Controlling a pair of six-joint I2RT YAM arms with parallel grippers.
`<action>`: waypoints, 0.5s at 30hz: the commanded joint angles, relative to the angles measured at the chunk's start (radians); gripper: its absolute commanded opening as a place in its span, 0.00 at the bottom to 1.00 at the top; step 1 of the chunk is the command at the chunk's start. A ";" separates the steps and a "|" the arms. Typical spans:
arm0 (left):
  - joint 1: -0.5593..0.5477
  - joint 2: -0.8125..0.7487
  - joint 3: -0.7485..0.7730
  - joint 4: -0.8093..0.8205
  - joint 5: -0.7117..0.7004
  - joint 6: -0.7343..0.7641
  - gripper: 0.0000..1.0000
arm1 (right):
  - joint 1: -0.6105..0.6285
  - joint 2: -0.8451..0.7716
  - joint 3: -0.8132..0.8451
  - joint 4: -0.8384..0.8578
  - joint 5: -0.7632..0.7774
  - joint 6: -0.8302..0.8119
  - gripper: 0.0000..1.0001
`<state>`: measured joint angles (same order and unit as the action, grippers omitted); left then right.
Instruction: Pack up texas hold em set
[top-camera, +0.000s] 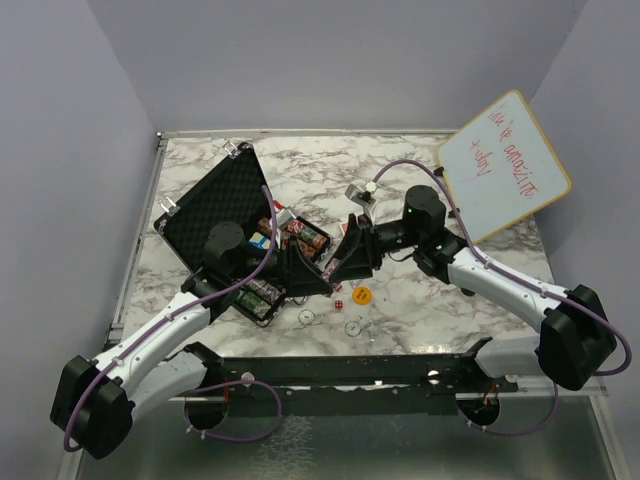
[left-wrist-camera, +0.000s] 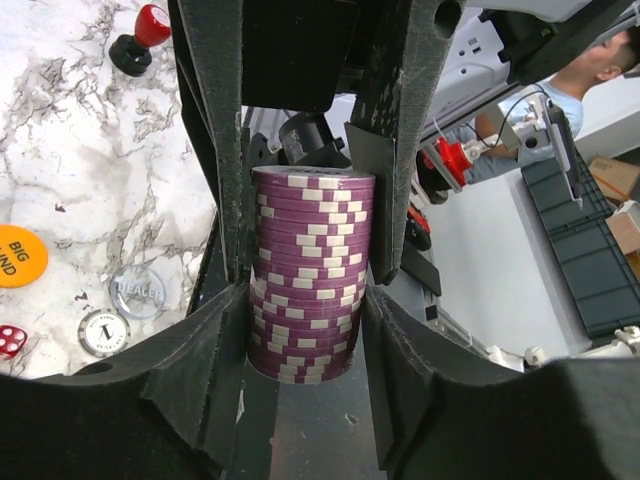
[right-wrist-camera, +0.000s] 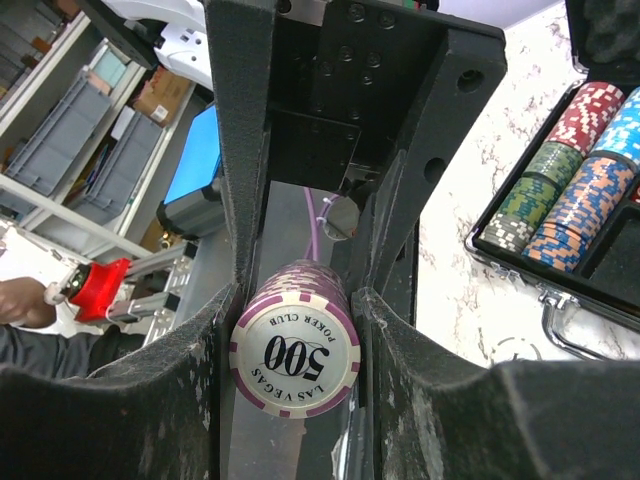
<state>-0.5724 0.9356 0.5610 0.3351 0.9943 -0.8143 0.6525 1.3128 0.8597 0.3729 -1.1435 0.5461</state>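
The white-and-grey marble table (top-camera: 450, 300) carried the open black hard case with egg-crate foam lining (top-camera: 215, 195) toward its back left corner. The case's tray, nearer the table's middle, was only partly filled with rows of red, blue, green and orange striped chip stacks (right-wrist-camera: 570, 190). Just right of that tray, over the middle of the table, the two arms met around one purple-and-white striped stack of poker chips (left-wrist-camera: 310, 230) held clear of the surface. Between them and the front edge lay a round orange button (left-wrist-camera: 18, 255), a clear dealer button (left-wrist-camera: 138, 290) and a red die (top-camera: 338, 305), all unpacked. The likely trouble was the stack itself. Only sideways squeeze on the chip edges kept it together, so a release by one claw before the other was firm, or a pull out of line, would probably split it and scatter chips across the table. The right claw (right-wrist-camera: 300, 292) was partly open, its fingers pressed to both sides of the stack and holding it. The left claw (left-wrist-camera: 305, 290) stood about half open around the same stack, fingers at or just beside the chip edges. Whether it gripped could not be told.
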 joint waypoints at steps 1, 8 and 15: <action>-0.018 -0.006 0.024 0.027 0.026 0.021 0.42 | 0.002 0.016 0.034 0.097 0.003 0.025 0.26; -0.023 -0.049 0.022 0.024 -0.005 0.059 0.00 | 0.007 0.008 0.033 0.080 0.106 0.047 0.47; -0.023 -0.133 0.021 -0.004 -0.263 0.071 0.00 | 0.026 -0.028 -0.027 0.095 0.398 0.140 0.78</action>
<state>-0.5846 0.8669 0.5610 0.3046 0.9100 -0.7639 0.6666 1.3231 0.8608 0.4282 -1.0080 0.6392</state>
